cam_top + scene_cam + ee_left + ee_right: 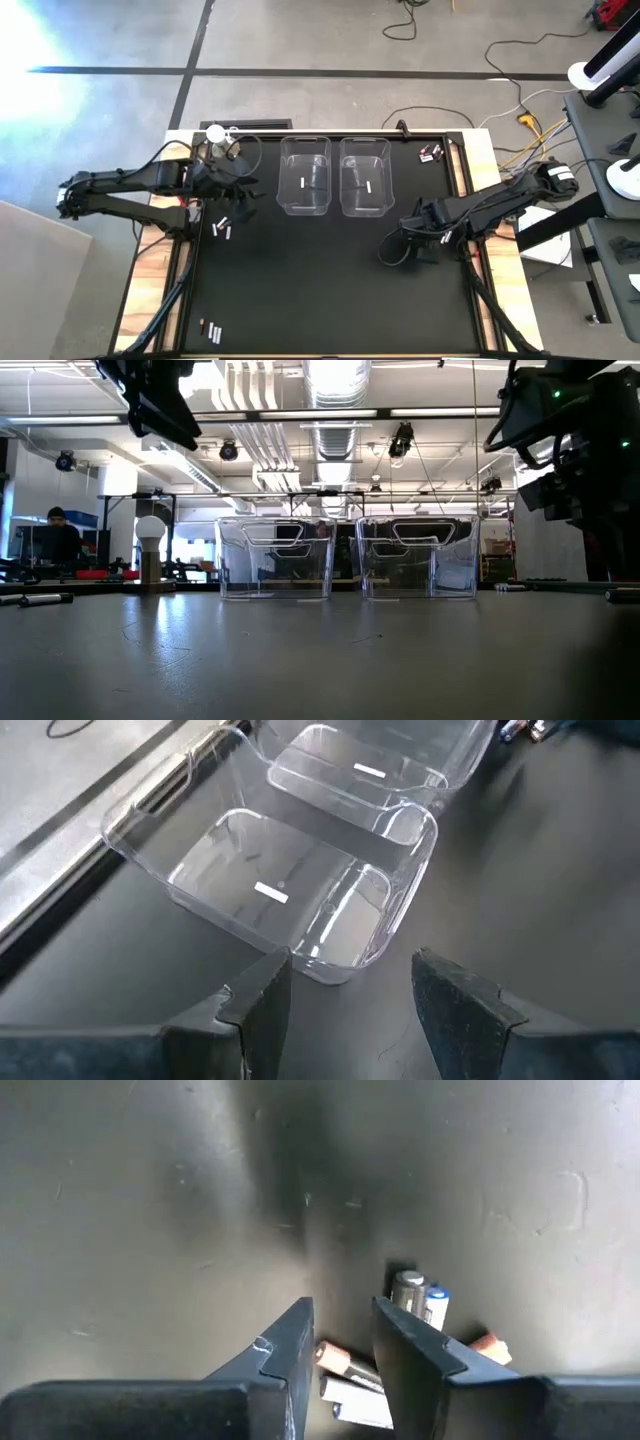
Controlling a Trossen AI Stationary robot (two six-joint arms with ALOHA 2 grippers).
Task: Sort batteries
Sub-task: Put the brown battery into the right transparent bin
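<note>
Black mat (320, 290) across the table, two clear plastic bins side by side at upper centre of the high view: left bin (305, 176) and right bin (365, 177), each with a flat white label on its floor, (301, 183) and (368, 186). Left gripper (350, 985) raised at the left of the high view, just left of the left bin, fingers spread wide with nothing between them, the bins ahead of it in the left wrist view. Right gripper (342, 1342) raised above the mat at centre right of the high view, fingers close together but not touching, a small cluster of batteries (400, 1340) lying just behind and between them in the right wrist view: a silvery one with a blue band, orange-tipped ones, a white one; whether any is actually pinched, cannot tell. More loose batteries (222, 226) on the mat below the left gripper, another few (211, 330) at lower left, another few (431, 153) at upper right. Metal knob with a white ball (215, 133) at the mat's upper left corner.
</note>
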